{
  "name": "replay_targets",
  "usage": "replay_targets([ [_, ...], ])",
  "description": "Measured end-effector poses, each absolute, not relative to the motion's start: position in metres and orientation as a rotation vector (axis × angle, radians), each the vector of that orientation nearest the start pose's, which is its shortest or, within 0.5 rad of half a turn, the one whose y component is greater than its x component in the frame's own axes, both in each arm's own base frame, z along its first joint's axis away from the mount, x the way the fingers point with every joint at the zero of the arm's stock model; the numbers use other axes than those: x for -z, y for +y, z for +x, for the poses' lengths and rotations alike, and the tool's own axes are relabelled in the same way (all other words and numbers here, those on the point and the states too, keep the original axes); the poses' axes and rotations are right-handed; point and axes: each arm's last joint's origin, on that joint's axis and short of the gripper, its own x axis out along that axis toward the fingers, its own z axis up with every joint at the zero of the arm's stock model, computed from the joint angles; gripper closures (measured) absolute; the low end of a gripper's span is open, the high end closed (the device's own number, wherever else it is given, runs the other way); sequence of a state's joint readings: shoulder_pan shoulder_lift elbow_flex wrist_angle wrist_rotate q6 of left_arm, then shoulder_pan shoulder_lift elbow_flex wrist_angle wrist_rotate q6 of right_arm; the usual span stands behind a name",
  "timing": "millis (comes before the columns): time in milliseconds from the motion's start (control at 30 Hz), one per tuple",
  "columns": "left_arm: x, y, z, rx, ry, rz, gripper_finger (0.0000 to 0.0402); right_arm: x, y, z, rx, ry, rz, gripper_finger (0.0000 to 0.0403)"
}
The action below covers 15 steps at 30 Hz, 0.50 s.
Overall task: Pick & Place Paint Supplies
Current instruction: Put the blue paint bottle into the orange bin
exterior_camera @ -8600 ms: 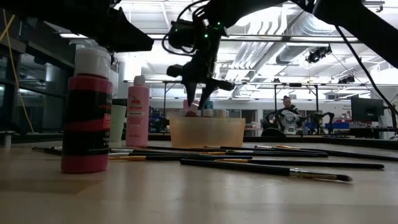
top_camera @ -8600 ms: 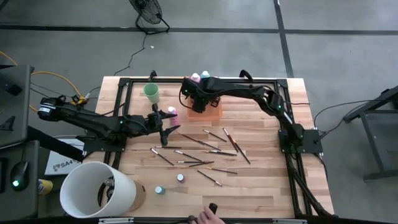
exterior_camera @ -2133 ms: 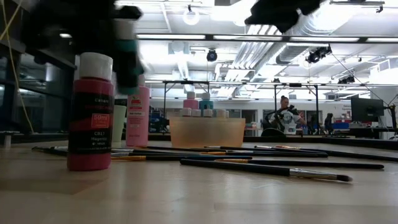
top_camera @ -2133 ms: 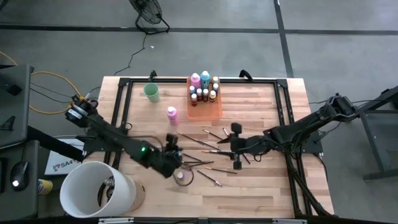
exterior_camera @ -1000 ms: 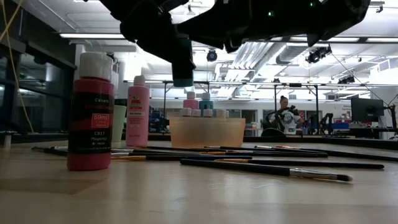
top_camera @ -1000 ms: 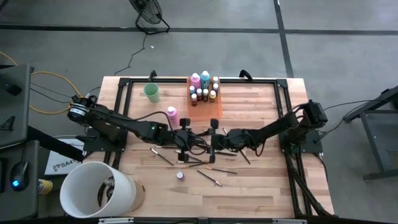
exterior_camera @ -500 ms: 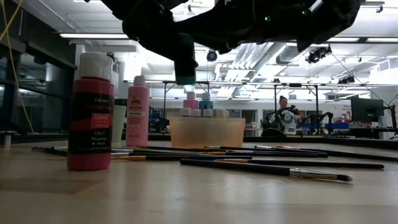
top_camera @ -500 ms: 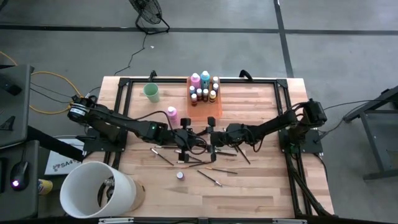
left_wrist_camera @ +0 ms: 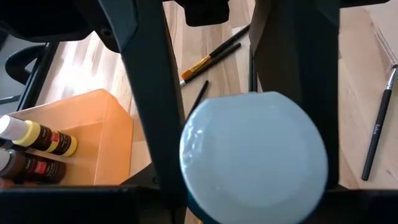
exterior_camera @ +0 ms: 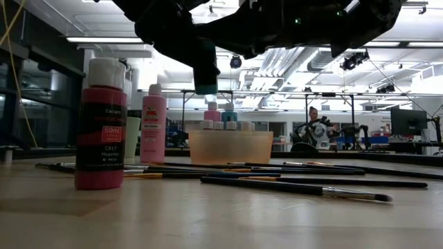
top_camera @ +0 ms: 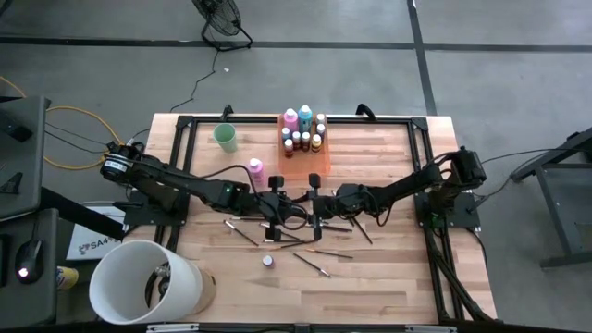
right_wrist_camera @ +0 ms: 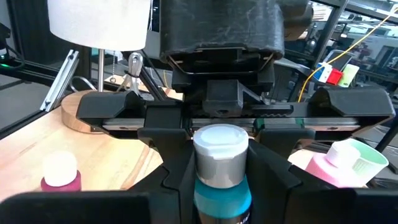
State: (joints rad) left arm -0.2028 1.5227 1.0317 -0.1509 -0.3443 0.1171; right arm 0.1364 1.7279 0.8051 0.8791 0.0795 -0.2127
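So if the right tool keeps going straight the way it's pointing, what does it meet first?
The left tool, straight ahead of the right tool. The gap looks small, though depth is hard to judge.

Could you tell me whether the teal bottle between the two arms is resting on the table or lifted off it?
Lifted. In the low view the teal bottle hangs well above the table, clamped in the right gripper.

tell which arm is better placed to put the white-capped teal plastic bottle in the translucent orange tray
Right, probably: the right gripper grips the teal bottle near the orange tray.
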Motion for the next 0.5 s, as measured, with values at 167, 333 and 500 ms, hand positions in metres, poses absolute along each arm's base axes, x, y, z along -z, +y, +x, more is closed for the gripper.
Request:
replay_targets([
  [167,-0.2472,-0.0571,0.3228,-0.076,0.632,0.281,0.0263,-0.2008,0.0458,0.3506,-0.06,0.039,-0.196,0.0295],
  [333,-0.2465,-0.0569,0.3222,-0.073,0.642,0.295,0.0232,-0.2008,0.045,0.3506,-0.025,0.043,-0.158,0.0295],
  [500,-0.2455,-0.054,0.3152,-0.117,0.703,0.322,0.0201,-0.1986,0.0425,0.3496,0.061,0.088,-0.124,0.0295],
])
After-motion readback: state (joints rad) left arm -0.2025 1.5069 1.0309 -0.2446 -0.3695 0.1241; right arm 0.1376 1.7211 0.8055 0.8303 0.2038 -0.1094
